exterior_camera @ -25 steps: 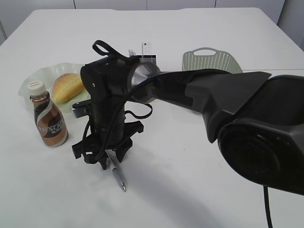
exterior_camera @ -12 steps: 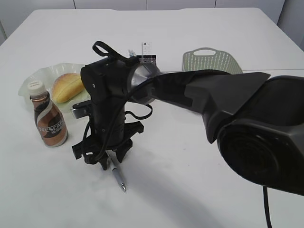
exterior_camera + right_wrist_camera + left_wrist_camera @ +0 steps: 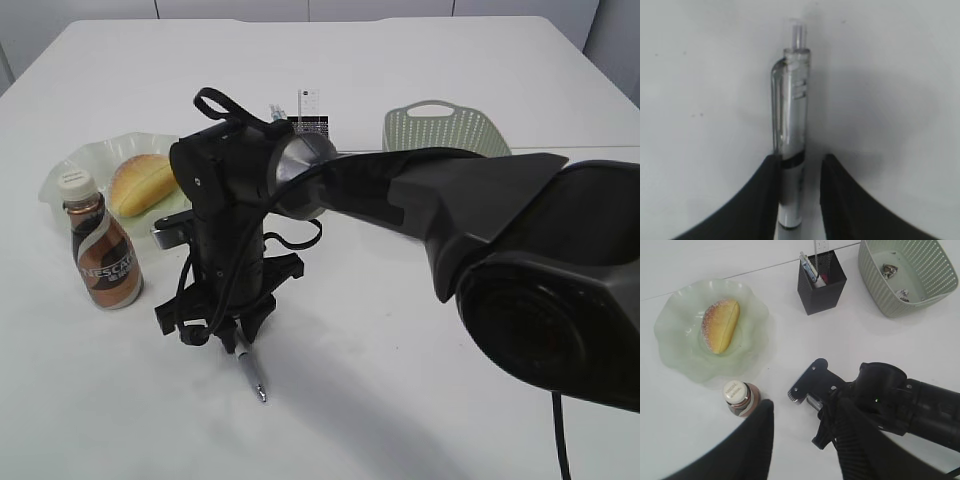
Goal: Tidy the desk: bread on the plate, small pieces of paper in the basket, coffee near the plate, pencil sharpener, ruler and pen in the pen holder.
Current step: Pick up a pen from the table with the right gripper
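1. Coffee [image 3: 103, 260]: stands upright at the left of the table [image 3: 380, 420], just in front of the plate [image 3: 62, 172]. It's close to the right arm's wrist, so a wide swing on lift-off could tip it.
2. Bread [image 3: 140, 182]: lies in the plate, nothing to do there. The plate rim sits near the arm's path, so a low carry could clip it.
3. Left gripper [image 3: 802, 412]: hangs high over the scene, jaws about half open, nothing in them.
4. Right gripper [image 3: 236, 338]: nose-down on the table, jaws astride the pen [image 3: 790, 125].
   - One pad looks to be against the barrel, w/ a sliver of gap at the other. Can't tell if it's clamped.
   - Risks: the barrel is slick and round, so it may roll or squirt out. The hold is near the clip end, so the long front part would droop or pivot on lift. Tips pressed on the table could scrape.
   - Look: clear plastic clip and push button, dark band, pale barrel, metal tip pointing towards the camera in the ext. view.
5. Pen holder [image 3: 820, 285]: behind the arm, narrow mouth, ruler [image 3: 820, 246] already upright inside. A tilted pen may catch the rim or the ruler, or knock the cup over.
6. Basket [image 3: 875, 285]: far right, a few paper bits [image 3: 889, 270] inside.
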Tool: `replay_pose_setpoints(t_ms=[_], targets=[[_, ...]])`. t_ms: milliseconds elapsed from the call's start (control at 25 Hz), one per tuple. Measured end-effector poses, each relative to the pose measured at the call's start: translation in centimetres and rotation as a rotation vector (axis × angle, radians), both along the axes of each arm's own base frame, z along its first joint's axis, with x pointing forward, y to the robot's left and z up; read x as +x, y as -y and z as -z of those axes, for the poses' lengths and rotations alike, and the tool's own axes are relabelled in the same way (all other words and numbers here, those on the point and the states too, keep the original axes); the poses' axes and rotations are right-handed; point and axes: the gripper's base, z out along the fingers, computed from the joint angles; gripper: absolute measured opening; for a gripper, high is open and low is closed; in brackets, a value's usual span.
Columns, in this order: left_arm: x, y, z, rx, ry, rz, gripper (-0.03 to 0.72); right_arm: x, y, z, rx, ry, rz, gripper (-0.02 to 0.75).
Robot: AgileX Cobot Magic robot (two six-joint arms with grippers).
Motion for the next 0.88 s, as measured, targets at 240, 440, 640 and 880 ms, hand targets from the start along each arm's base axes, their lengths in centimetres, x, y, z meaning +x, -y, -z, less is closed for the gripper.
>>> replay_pose_setpoints(t_ms=[240, 440, 640, 880], targets=[[0.0, 0.0, 0.0, -0.001, -0.001, 0.001, 0.307, 0.1, 0.0, 0.0, -0.005, 0.006, -0.002, 0.076], [0.0, 0.0, 0.0, -0.002, -0.001, 0.0, 0.307, 0.1, 0.0, 0.0, -0.008, 0.009, -0.003, 0.064], [0.0, 0.0, 0.0, -0.002, -0.001, 0.0, 0.307, 0.1, 0.1, -0.2, -0.005, 0.014, -0.003, 0.064], [0.0, 0.0, 0.0, -0.004, -0.002, 0.001, 0.307, -0.1, 0.4, -3.4, 0.023, 0.062, -0.023, 0.062]])
